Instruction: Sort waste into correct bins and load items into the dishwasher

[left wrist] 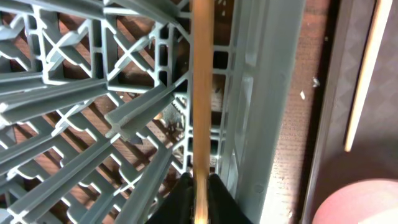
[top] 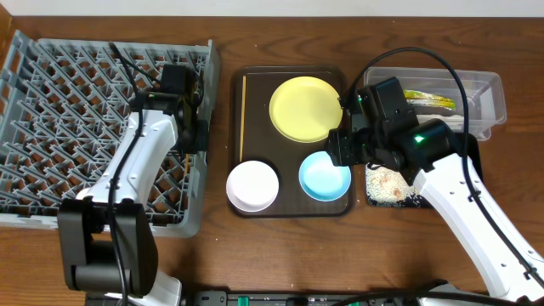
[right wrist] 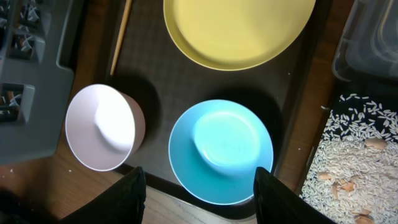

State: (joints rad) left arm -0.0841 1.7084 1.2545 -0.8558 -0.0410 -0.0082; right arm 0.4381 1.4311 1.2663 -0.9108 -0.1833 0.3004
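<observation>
In the left wrist view my left gripper (left wrist: 199,182) is shut on a wooden chopstick (left wrist: 201,93), which points down into the grey dishwasher rack (top: 68,102) just inside its right wall. The second chopstick (top: 243,110) lies along the left edge of the brown serving tray (top: 255,136). My right gripper (right wrist: 202,186) hangs open over the light-blue bowl (right wrist: 221,149), holding nothing. The white bowl (right wrist: 102,127) is to its left and the yellow plate (right wrist: 239,28) is behind it. The green-yellow wrapper (top: 429,99) lies in the clear tub (top: 484,85). Rice crumbs (top: 387,183) lie in the black tray (top: 371,201).
The rack's upright pegs (left wrist: 74,93) crowd around the held chopstick. A strip of bare wooden table (left wrist: 292,124) separates the rack from the serving tray. The right arm's body covers part of the black tray and the tub's left end.
</observation>
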